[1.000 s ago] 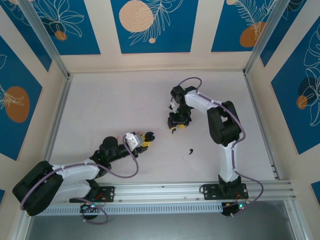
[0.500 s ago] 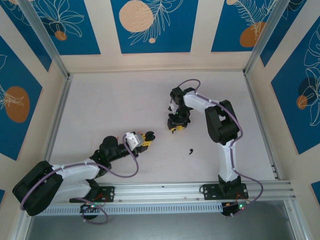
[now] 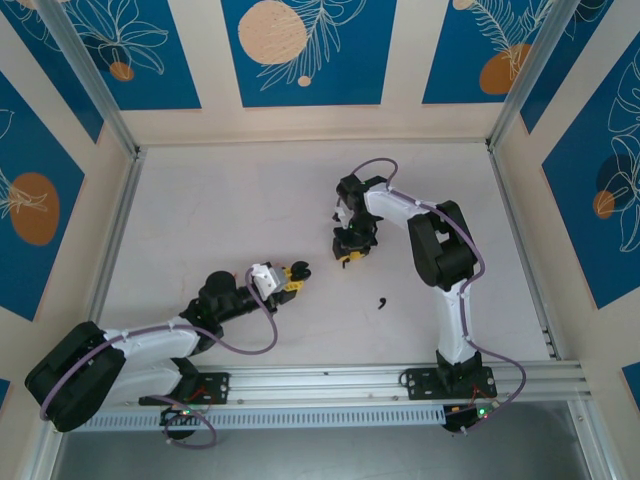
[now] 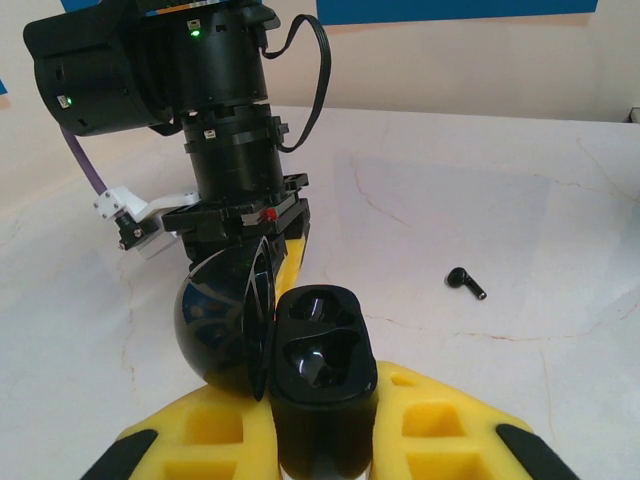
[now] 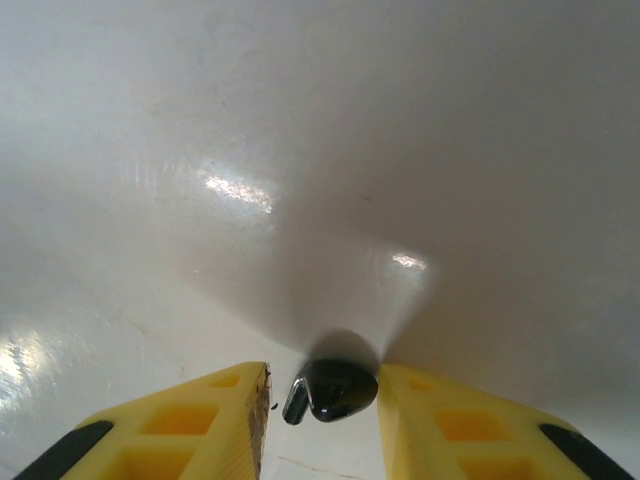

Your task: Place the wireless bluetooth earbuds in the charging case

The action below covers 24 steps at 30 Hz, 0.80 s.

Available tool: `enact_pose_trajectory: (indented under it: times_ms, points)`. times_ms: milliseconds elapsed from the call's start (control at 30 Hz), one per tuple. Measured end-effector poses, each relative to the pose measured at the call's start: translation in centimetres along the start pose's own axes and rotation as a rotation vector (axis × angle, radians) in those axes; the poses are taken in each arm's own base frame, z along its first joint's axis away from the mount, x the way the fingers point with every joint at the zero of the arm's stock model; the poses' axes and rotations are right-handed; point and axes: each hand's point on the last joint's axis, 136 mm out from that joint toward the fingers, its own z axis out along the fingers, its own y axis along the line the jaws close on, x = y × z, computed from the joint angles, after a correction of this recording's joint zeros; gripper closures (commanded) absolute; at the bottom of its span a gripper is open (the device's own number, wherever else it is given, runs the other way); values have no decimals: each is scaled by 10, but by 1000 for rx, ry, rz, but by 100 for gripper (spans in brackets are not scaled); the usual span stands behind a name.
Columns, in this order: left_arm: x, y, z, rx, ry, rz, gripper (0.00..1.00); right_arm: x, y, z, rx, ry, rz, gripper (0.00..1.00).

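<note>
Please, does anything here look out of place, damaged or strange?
Nothing looks damaged or spilled. One black earbud lies loose on the table, apart from the open charging case held in the left gripper; its two wells look empty. A second earbud lies on the table inside the right gripper.

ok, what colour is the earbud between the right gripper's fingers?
Glossy black; the earbud shows best in the right wrist view.

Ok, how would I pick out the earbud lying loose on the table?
In the overhead view, start at the right arm's base and look up-left onto the white table. A black comma-shaped earbud lies there alone; the other black earbud sits between the right gripper's yellow fingers.
</note>
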Motion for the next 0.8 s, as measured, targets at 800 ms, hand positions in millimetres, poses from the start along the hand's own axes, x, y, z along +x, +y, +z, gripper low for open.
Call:
enact_pose_trajectory:
  times_ms: [800]
  points:
    - [17, -2, 9, 26, 66, -11, 85, 3, -5, 4, 62, -35, 1, 76]
